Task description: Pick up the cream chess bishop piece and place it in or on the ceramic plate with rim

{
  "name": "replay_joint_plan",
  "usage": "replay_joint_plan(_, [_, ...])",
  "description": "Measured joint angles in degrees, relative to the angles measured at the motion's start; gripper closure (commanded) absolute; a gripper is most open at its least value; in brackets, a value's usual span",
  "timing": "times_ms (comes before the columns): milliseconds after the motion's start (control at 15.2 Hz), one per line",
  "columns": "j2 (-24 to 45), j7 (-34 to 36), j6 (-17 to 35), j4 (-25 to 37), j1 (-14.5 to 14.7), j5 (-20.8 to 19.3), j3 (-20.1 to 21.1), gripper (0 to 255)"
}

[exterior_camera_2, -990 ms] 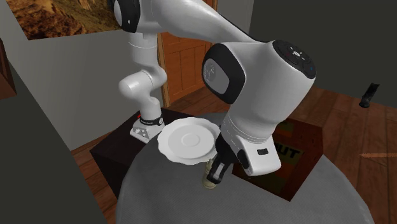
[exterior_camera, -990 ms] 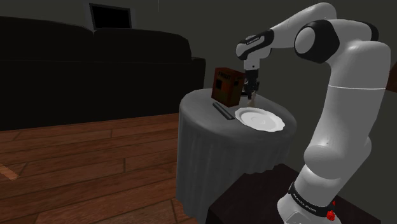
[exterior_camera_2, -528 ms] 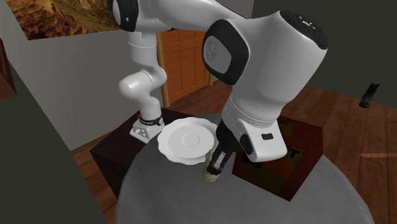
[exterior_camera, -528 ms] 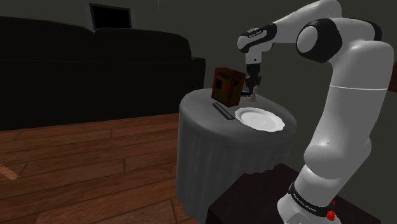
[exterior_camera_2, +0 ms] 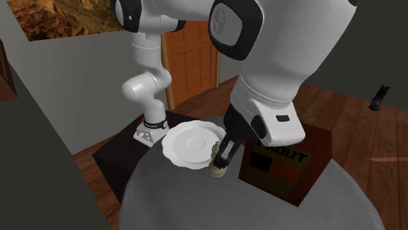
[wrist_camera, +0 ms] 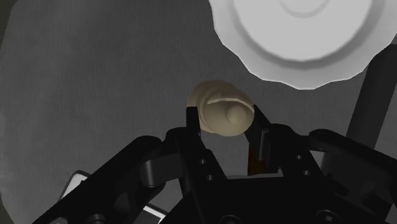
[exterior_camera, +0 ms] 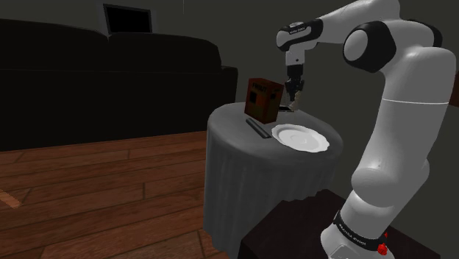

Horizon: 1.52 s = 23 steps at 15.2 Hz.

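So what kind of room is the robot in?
Probably a living room in a house. There is a long dark sofa against the wall, a brown wooden plank floor, and a round table draped in grey cloth.

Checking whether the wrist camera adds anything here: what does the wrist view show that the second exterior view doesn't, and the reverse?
Wrist view: the jaws clasp the cream bishop on both sides, seen down onto its rounded top, and a dark slim bar lies beside the plate. Second exterior view: a brown box with lettering next to the bishop, the white arm, its dark stand and a wooden door behind. Both: the bishop in the jaws, not yet on the white scallop-rimmed plate close by, over the grey tablecloth.
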Motion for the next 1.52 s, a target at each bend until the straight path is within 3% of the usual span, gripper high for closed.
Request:
replay_joint_plan(396, [-12.6, 5.3, 1.7, -14.1, 3.2, -3.3, 1.6, 255])
replay_joint_plan(990, [-31.7, 14.1, 1.4, -33.0, 5.5, -5.8, 6.3, 255])
replay_joint_plan(1518, [-32.6, 15.1, 6.5, -39.2, 5.5, -5.9, 6.4, 255])
